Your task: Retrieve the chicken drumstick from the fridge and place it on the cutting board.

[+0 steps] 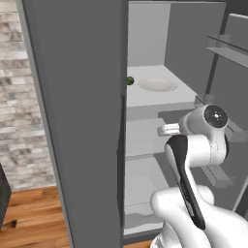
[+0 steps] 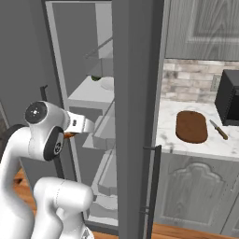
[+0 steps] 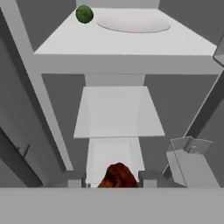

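Carrying the drumstick out of the fridge

Tool (image 3: 113, 183) clamped on the chicken drumstick (image 3: 118, 177), brown lump between the tips, in front of the fridge's (image 1: 77, 121) open shelves. A small green item (image 3: 84, 14) sits on an upper shelf. Cutting board (image 2: 191, 126) lies on the desk (image 2: 168, 119) to the right, well apart, knife (image 2: 218, 129) beside it. Judged: retrieval step. Next: clear the door edge, swing right, lower over the board.

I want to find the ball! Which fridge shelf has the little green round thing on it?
The top shelf. The green round item sits at its back left corner, beside a pale shallow dish. The shelf below is bare.
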You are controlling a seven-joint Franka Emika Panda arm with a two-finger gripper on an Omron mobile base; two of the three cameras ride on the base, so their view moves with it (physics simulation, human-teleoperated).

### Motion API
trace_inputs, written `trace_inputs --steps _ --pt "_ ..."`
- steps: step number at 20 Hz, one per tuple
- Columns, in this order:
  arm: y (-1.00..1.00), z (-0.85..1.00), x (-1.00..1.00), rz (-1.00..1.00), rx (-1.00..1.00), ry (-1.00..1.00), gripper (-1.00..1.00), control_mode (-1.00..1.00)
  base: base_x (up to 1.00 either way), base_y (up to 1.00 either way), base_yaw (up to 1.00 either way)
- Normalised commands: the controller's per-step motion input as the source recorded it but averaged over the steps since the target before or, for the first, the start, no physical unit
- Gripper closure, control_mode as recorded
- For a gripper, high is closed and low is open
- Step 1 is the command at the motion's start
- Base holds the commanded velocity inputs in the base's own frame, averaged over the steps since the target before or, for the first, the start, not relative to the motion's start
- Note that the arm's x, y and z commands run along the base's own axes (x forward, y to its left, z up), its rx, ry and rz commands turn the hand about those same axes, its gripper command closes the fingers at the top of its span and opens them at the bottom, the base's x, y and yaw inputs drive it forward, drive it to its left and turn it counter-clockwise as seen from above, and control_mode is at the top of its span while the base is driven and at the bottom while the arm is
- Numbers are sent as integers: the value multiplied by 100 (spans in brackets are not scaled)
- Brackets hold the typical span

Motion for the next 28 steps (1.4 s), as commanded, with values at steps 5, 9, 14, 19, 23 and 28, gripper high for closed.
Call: trace_inputs --steps 5,9,14,19,23,28 --pt "-2 -26 -56 0 -1 4 100 100 -40 -6 0" --pt "0 0 0 0 0 0 100 100 -100 -26 0" --pt "0 0 0 0 0 0 100 100 -91 -56 0" --pt "0 0 0 0 0 0 100 100 -32 -100 -6" --pt "0 0 0 0 0 0 100 100 -23 -100 -6" --pt "0 0 0 0 0 0 100 100 0 -100 -3"
